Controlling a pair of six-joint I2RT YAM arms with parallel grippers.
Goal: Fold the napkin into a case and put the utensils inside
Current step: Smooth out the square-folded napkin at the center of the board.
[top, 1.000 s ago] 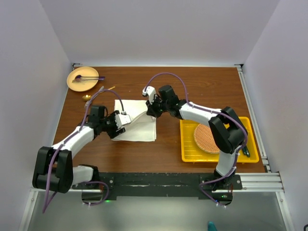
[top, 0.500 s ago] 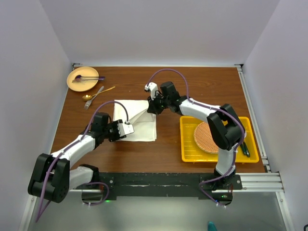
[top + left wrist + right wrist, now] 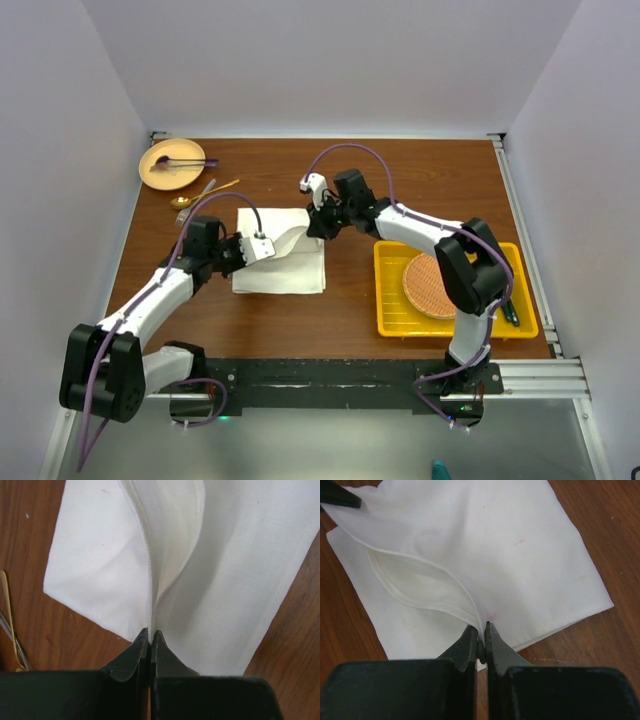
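The cream-white napkin (image 3: 290, 275) lies folded on the brown table, its top layer lifted along a seam. My left gripper (image 3: 262, 247) is shut on that layer's near-left edge; in the left wrist view the napkin (image 3: 225, 580) rises from the shut left gripper (image 3: 150, 632). My right gripper (image 3: 316, 228) is shut on the near-right corner of the same layer, and in the right wrist view the napkin (image 3: 510, 555) spreads beyond the shut right gripper (image 3: 481, 629). A gold spoon and a silver fork lie on the table left of the cloth; both utensils show at the left wrist view's edge.
A tan plate (image 3: 160, 175) with a purple utensil (image 3: 178, 160) sits at the far left corner. At the right stands a yellow tray (image 3: 390, 310) holding a round woven orange mat (image 3: 430, 285) and dark green-handled utensils (image 3: 510, 312).
My left gripper has moved up to the napkin's left edge and gone from open to shut on the lifted layer. The right gripper has kept its hold and hardly moved.
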